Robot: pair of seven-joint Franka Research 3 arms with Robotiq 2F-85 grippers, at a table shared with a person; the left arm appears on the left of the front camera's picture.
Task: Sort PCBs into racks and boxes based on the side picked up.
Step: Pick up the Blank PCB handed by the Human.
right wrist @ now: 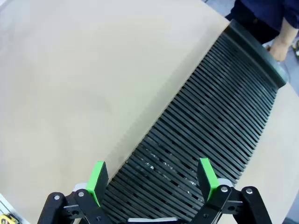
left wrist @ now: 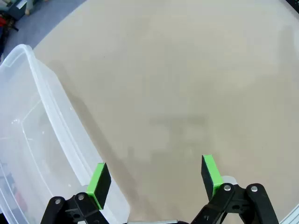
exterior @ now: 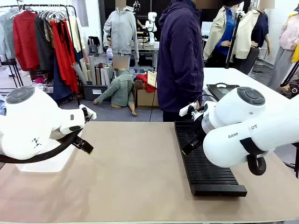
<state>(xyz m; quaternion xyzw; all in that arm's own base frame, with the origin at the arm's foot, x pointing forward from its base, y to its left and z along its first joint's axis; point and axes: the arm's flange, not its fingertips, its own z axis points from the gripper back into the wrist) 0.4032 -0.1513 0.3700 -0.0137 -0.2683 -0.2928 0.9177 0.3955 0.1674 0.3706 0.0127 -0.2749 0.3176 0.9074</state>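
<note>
Two grippers, one rack and one tub on a single table. The one long black rack lay on the right half of the table, running from the far edge towards the near edge, its fine slots crosswise. The one clear tub stood at the table's left edge. In the front view the left arm covered most of the tub, and the right arm hid part of the rack's right side.

The left gripper hung over bare table just beside the tub's rim, jaws spread wide with nothing between them. The right gripper hung above the rack's slots, jaws likewise wide and empty.

One person in a dark jacket stood at the far edge, by the rack's far end, with one hand near that end. Behind, a clothes rail carried red and grey garments.
</note>
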